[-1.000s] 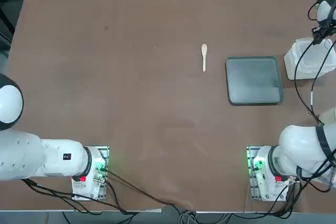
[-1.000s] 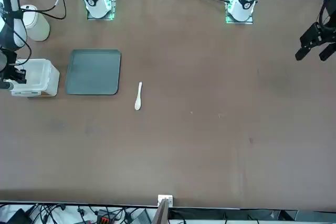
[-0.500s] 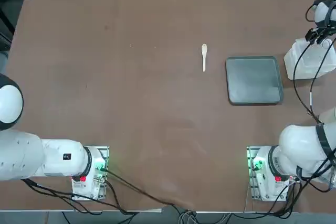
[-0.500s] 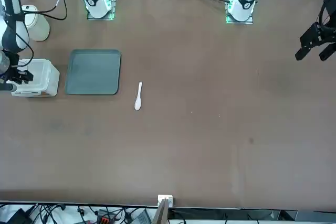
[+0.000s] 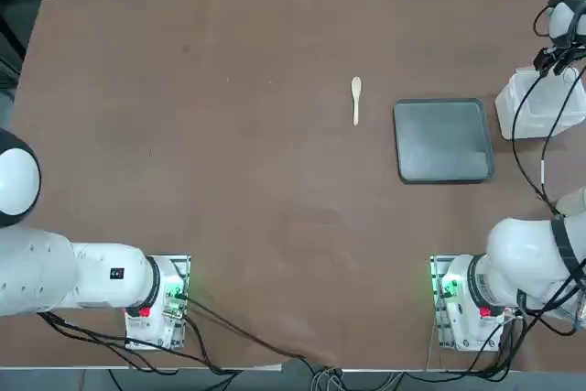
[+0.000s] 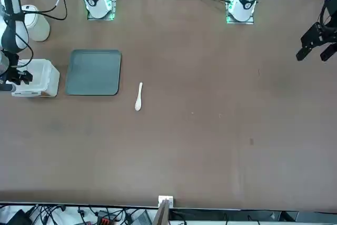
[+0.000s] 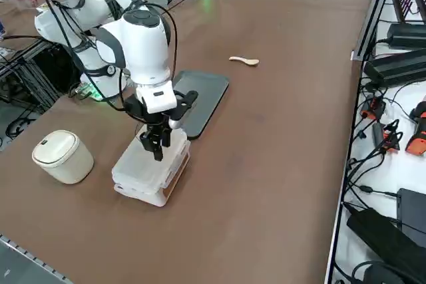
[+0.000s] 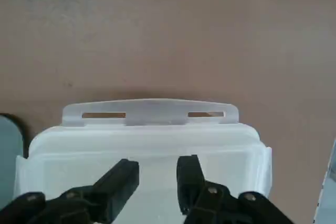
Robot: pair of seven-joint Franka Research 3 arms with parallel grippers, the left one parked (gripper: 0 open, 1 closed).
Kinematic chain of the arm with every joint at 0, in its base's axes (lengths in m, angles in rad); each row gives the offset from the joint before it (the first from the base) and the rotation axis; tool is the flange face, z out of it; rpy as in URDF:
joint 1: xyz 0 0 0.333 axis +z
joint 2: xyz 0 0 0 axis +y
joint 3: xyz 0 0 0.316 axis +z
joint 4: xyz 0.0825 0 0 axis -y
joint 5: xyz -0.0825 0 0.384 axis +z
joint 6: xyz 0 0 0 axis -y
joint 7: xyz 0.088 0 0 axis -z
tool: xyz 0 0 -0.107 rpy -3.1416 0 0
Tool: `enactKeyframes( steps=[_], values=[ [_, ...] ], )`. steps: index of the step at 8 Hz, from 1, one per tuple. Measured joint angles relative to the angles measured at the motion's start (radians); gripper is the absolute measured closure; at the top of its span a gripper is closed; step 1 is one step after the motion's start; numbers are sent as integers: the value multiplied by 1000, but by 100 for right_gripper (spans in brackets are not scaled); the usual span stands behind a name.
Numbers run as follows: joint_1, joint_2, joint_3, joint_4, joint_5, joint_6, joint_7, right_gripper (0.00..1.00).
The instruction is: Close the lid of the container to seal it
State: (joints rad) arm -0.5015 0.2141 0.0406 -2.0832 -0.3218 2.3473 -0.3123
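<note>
The container (image 7: pixel 152 171) is seen near the table's right edge, just beside the dark grey tray (image 5: pixel 443 140), on that tray's outer side. The lid (image 8: pixel 149 145) lies flat on top of the container, its latch flap (image 8: pixel 150 112) with two slots projecting past one rim in the wrist view. Whether the flap is snapped down cannot be told.

The right gripper (image 7: pixel 157 145) is held directly over the lid, pointing straight down — its black fingers (image 8: pixel 119 181) are drawn close together with only a narrow gap between them, and nothing is clamped in that gap. The fingertips appear to be at or just above the lid's surface; actual contact cannot be confirmed.

A small pale spoon (image 5: pixel 356 100) lies well apart, beyond the tray toward the table's middle. A white cylindrical canister (image 7: pixel 63 156) stands near the container — on the side toward the arm's base.
</note>
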Motion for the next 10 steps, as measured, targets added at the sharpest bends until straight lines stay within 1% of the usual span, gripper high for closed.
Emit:
enactKeyframes(
  steps=[1,2,3,4,5,6,7,8,10],
  values=[
    [0,-5,1,11,0,-22,0,46],
    [1,-15,4,28,0,-56,-1,41],
    [2,-31,8,43,0,-92,-1,26],
    [5,-52,10,52,1,-122,-3,21],
    [9,-75,13,56,11,-148,-4,19],
    [14,-95,15,59,49,-178,-4,15],
    [21,-110,16,74,94,-222,-7,1],
    [29,-117,19,105,133,-279,-8,0],
    [55,-123,23,208,211,-422,-7,0]
  ],
)
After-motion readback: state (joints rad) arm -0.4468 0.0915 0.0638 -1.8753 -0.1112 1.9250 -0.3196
